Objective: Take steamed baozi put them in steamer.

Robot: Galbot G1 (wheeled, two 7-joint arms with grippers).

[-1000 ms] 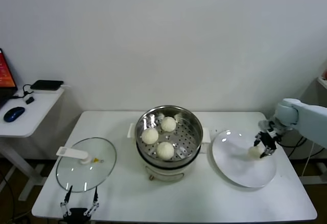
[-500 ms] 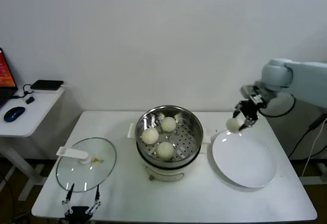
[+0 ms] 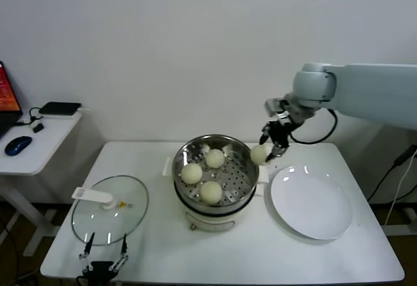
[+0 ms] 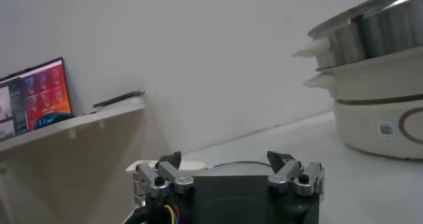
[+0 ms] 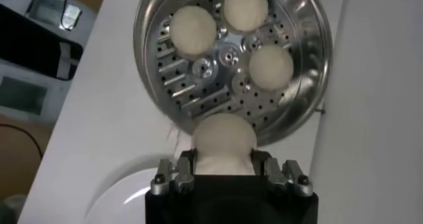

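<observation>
My right gripper (image 3: 268,151) is shut on one cream-white steamed baozi (image 3: 259,154) and holds it in the air just above the right rim of the steamer (image 3: 215,137). The right wrist view looks down past the gripper (image 5: 223,164) and the held baozi (image 5: 223,139) onto the steel basket (image 5: 310,27). Three baozi (image 5: 193,29) lie on its perforated bottom. In the head view these three baozi (image 3: 210,191) sit at the basket's left, back and front. My left gripper (image 3: 103,255) is parked open at the table's front left edge.
A bare white plate (image 3: 311,204) lies right of the steamer. The glass lid (image 3: 109,209) with a white handle lies to its left, just beyond the left gripper (image 4: 228,166). A side desk (image 3: 29,146) with a mouse stands far left.
The right gripper lifted the baozi off the plate, then carried it up and left to the steamer's right rim. The plate is now bare. The left arm has not moved.
</observation>
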